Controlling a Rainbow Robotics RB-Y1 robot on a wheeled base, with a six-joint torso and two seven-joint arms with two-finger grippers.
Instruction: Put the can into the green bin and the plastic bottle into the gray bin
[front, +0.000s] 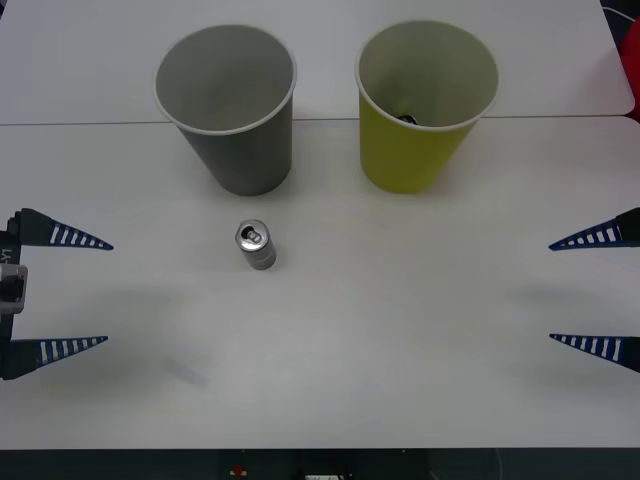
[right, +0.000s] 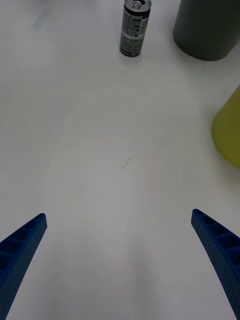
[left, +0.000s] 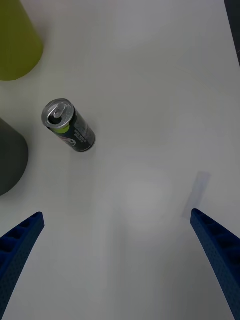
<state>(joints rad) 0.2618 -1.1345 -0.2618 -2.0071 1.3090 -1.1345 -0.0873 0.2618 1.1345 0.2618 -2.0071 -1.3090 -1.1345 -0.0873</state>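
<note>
Front view: the can (front: 256, 245) stands upright on the white counter (front: 400, 330), at about 6 o'clock from the gray bin (front: 230, 105); the green bin (front: 425, 100) sits at the gray bin's 3 o'clock, something dark inside it. The left tool (front: 60, 292) and right tool (front: 598, 292) wait wide apart, holding nothing.

Right wrist view: the can's label print is too small to read.

Left wrist view: a clumsy pinch could likely topple the narrow can.
</note>
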